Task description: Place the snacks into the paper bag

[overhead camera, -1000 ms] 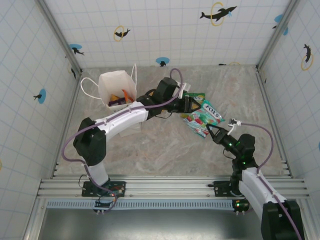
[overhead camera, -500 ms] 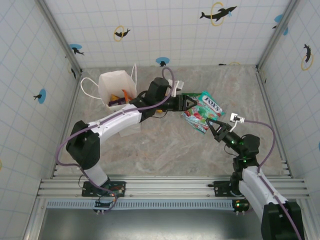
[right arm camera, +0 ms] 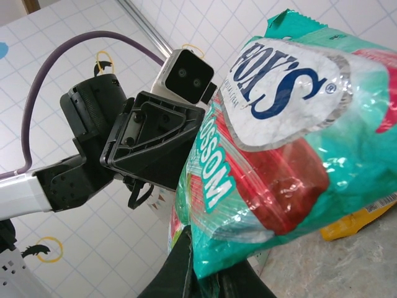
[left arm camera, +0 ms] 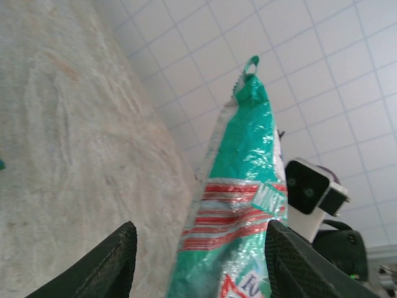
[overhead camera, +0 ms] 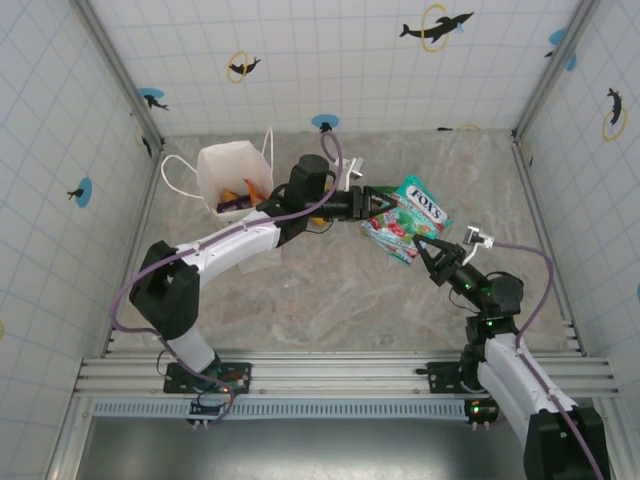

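Clamped shut with the right pincer [overhead camera: 424, 246] on the lower corner of the teal packet [overhead camera: 408, 218]. Straddling the packet's opposite edge with the left pincer [overhead camera: 378, 204], fingers apart and seemingly clear of the film on both sides. Hanging tilted in the air well to the right of the paper bag [overhead camera: 215, 152], above the table [overhead camera: 330, 290]. Likely light, limp and slippery: glossy crinkled film, loose contents apt to shift. Best pinched on a flat sealed edge rather than the bulging middle. Lying inside the paper bag already, orange and purple snacks [overhead camera: 240, 200].
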Available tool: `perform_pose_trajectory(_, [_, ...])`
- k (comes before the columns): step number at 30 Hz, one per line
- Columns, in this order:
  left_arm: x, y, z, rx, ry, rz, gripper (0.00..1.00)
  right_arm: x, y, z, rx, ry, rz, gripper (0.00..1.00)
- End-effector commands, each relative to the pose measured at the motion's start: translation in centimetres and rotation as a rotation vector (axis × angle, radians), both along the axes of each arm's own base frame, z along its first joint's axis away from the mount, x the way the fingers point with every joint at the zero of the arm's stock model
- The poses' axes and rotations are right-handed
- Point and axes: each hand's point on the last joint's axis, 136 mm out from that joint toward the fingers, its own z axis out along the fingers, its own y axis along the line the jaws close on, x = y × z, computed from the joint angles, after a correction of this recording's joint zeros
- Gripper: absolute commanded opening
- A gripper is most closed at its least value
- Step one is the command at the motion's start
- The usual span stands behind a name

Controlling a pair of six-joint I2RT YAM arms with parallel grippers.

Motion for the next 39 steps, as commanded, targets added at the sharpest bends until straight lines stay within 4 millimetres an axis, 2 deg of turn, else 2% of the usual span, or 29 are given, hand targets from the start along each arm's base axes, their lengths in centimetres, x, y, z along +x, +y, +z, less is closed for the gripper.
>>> perform_pose_trajectory(1, [-1.6, -0.9, 2.0, -0.093, -0.018, -0.100, 0.55, -0.9, -0.1, 2.9, 0.022, -0.134, -0.002, 0.00])
perform_pose_trajectory(10, [-2.6, -1.6, 2.5, -0.113, -0.029, -0.157, 0.44, -1.0, 0.3, 3.1, 0.023, -0.139, 0.016, 0.00])
perform_pose_trajectory(18, [-2.4, -1.3, 2.8, -0.085, -0.069, -0.128, 0.20, -0.7, 0.3, 2.8, 0.015, -0.122, 0.011, 0.02])
perform_pose_trajectory(21, [-2.0, -1.1, 3.2, -0.062, -0.100, -0.103, 0.15, -0.3, 0.4, 2.4, 0.003, -0.095, 0.005, 0.10])
perform_pose_trajectory(27, [-1.0, -0.4, 4.1, 0.003, -0.164, -0.039, 0.03, 0.9, 0.5, 0.9, -0.046, -0.009, -0.028, 0.36])
perform_pose_trajectory(29, [-0.1, 0.1, 4.6, 0.040, -0.181, 0.015, 0.00, 1.4, 0.4, 0.2, -0.060, 0.036, -0.045, 0.44])
perform_pose_trajectory(35, [3.0, 2.8, 6.0, 0.181, -0.230, 0.189, 0.00, 2.2, 1.0, -1.1, -0.119, 0.098, -0.058, 0.51])
perform_pose_trajectory(39, [4.4, 4.6, 8.5, 0.243, -0.304, 0.283, 0.00, 2.8, 2.2, -2.4, -0.192, 0.163, -0.032, 0.51])
